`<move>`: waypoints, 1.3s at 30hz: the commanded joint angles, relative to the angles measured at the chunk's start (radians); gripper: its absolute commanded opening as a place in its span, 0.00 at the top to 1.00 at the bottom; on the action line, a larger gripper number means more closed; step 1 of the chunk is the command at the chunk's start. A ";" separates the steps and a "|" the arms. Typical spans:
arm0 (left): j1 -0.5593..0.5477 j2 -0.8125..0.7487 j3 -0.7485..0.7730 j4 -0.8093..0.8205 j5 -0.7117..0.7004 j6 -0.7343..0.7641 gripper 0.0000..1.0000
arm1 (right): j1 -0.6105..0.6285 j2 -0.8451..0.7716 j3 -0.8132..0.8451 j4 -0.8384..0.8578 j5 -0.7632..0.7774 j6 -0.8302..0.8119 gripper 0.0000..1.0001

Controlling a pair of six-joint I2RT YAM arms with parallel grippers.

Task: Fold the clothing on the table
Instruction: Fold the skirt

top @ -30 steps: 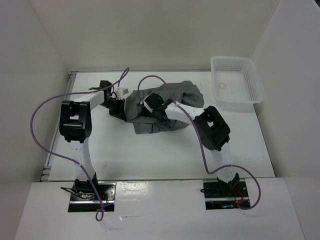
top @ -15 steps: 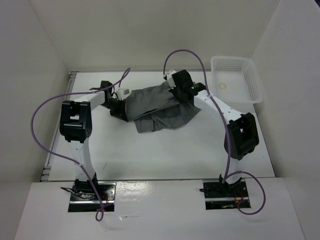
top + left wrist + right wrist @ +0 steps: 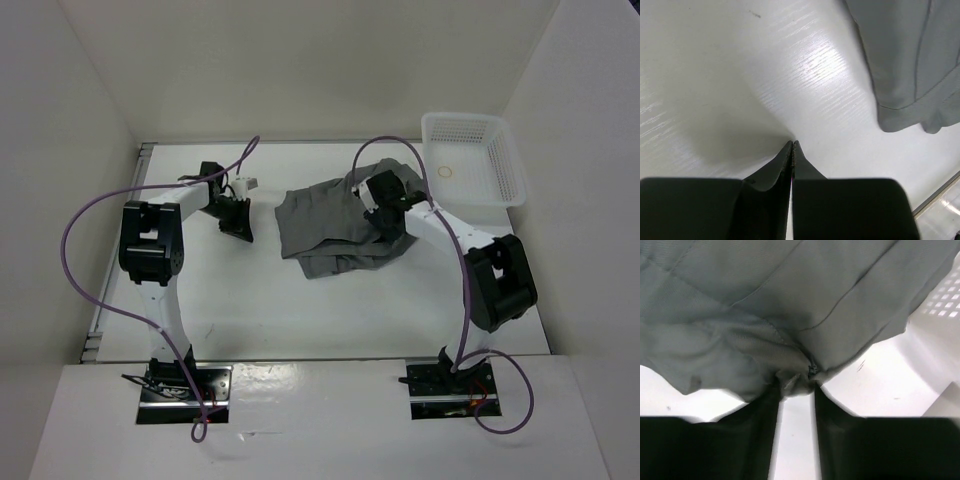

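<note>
Right gripper (image 3: 795, 385) tips at a fold of clothing (image 3: 765, 300)

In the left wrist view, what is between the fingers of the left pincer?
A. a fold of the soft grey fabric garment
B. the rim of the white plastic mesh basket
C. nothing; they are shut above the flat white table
C: the left pincer is shut on nothing above the flat white table, and the soft grey fabric garment lies apart from its tips.
</note>
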 commanded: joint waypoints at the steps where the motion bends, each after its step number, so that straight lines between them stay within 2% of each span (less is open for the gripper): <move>1: 0.006 0.024 -0.004 -0.012 -0.020 0.021 0.96 | -0.003 -0.069 -0.040 -0.007 0.038 -0.014 0.58; 3: 0.006 0.024 -0.004 -0.021 -0.020 0.030 0.93 | -0.012 -0.069 -0.059 -0.007 0.061 -0.005 0.36; 5: 0.006 0.014 -0.004 -0.033 -0.010 0.039 0.89 | -0.012 -0.069 -0.059 -0.007 0.075 -0.004 0.31; 9: -0.005 -0.030 -0.022 -0.055 -0.025 0.062 0.41 | -0.021 -0.069 -0.022 -0.017 0.095 0.006 0.27; 10: -0.014 -0.047 -0.033 -0.055 -0.052 0.073 0.03 | -0.021 -0.069 -0.007 -0.017 0.082 0.015 0.27; 11: -0.014 -0.083 -0.033 -0.055 -0.066 0.073 0.00 | -0.021 -0.078 0.010 -0.027 0.068 0.015 0.27; 17: -0.014 -0.219 -0.054 -0.067 -0.097 0.084 0.00 | -0.008 0.017 0.192 -0.075 -0.121 0.080 0.27; 23: -0.005 -0.178 -0.065 -0.088 0.008 0.061 0.00 | 0.003 0.179 0.331 -0.113 -0.288 0.135 0.27; 27: -0.005 -0.145 -0.065 -0.128 0.045 0.061 0.00 | 0.034 0.250 0.384 -0.113 -0.314 0.146 0.27; 34: -0.005 -0.226 -0.112 -0.116 -0.054 0.061 0.00 | 0.120 0.365 0.395 -0.089 -0.304 0.155 0.27; 39: -0.005 -0.214 -0.126 -0.140 -0.112 0.052 0.00 | 0.157 0.454 0.455 -0.064 -0.345 0.164 0.27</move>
